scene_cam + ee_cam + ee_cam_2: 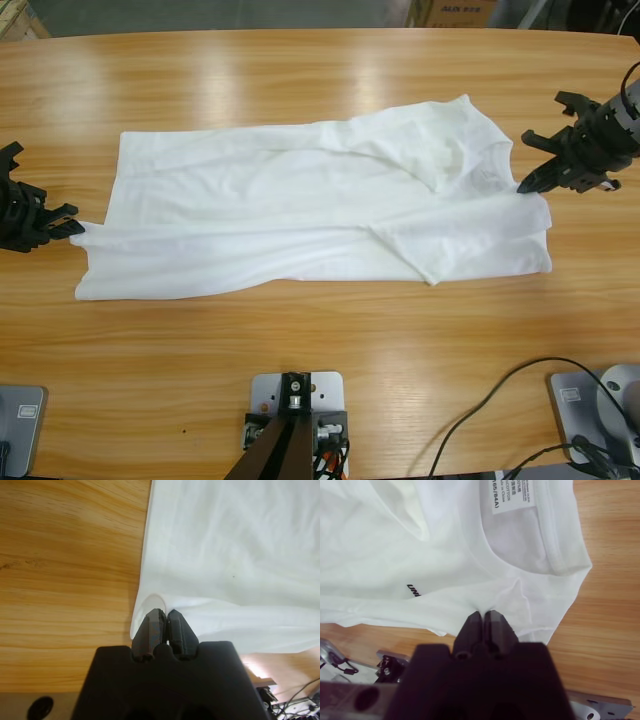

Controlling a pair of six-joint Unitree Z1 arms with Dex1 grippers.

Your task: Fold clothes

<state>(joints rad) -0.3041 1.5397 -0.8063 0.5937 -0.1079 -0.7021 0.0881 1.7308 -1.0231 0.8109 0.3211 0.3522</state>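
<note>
both black two-jaw grippers, left [164,614] and right [485,615], pinch thin edges of the plain white thin-fabric t-shirt [300,215] between closed fingertips; uneven pulling could likely slip the fabric free.

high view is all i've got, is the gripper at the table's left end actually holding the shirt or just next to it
Observer: Left wrist view shows the left gripper shut on the T-shirt, a small fold of its edge pinched.
Operator: and the other one
Observer: The right gripper is shut on fabric just below the collar.
Operator: any print there
Observer: A size label inside the neck, and part of a dark logo on the chest.
</note>
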